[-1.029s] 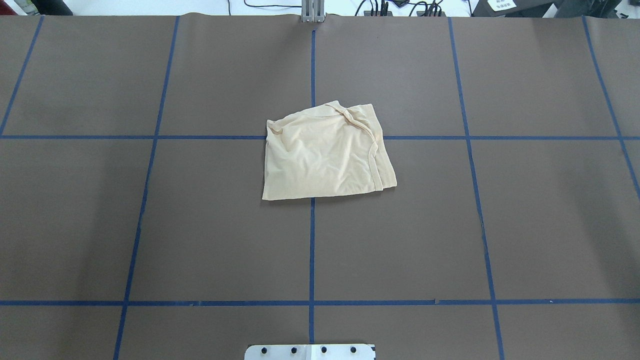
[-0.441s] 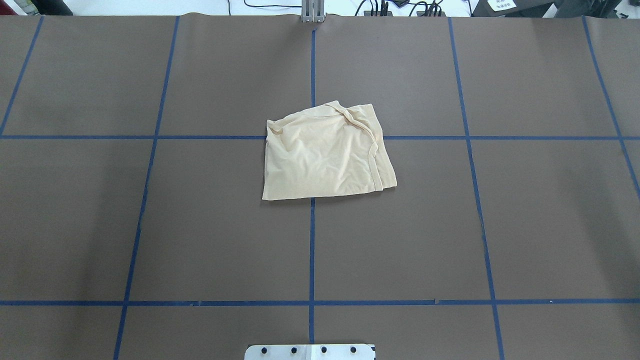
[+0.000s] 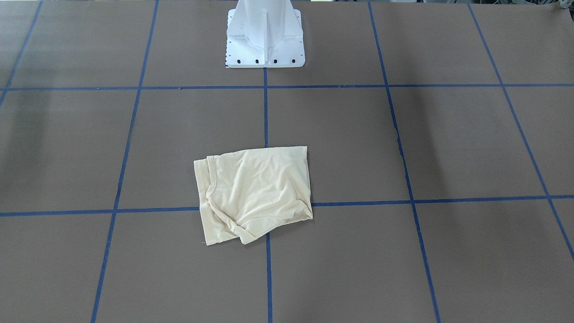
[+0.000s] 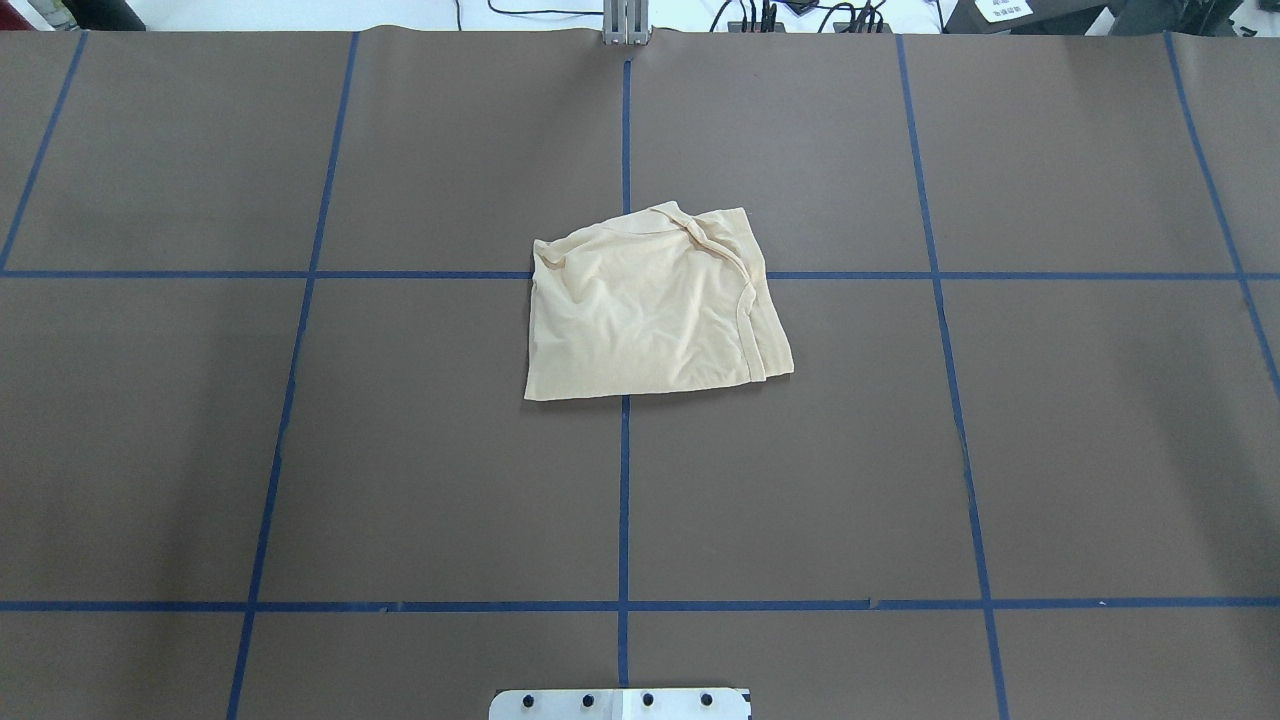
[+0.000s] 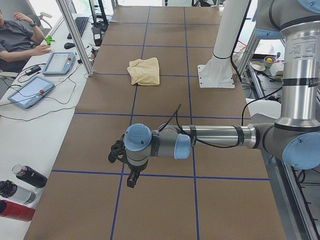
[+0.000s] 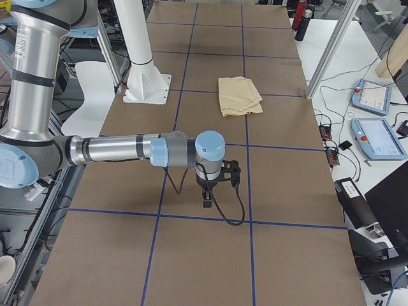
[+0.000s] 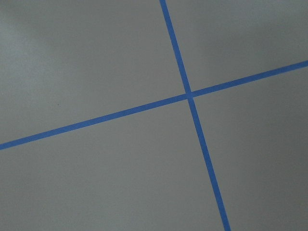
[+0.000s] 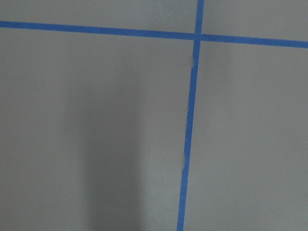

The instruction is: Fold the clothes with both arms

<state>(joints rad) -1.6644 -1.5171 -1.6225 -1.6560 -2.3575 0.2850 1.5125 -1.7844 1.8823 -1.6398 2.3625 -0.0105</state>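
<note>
The pale cream-yellow shirt (image 4: 650, 305) lies folded into a compact, slightly wrinkled rectangle near the table's middle. It also shows in the front-facing view (image 3: 255, 195) and both side views (image 5: 144, 71) (image 6: 239, 95). Its print and label are hidden. My left gripper (image 5: 131, 180) hangs over bare table far from the shirt, seen only in the left side view. My right gripper (image 6: 207, 201) hangs likewise, seen only in the right side view. I cannot tell whether either is open or shut. Both wrist views show only brown table and blue tape.
Blue tape lines (image 4: 624, 500) grid the brown table. The white pedestal base (image 3: 265, 36) stands at the robot's edge. An operator (image 5: 15, 35), tablets (image 5: 59, 62) and bottles (image 5: 20, 190) are on a side bench.
</note>
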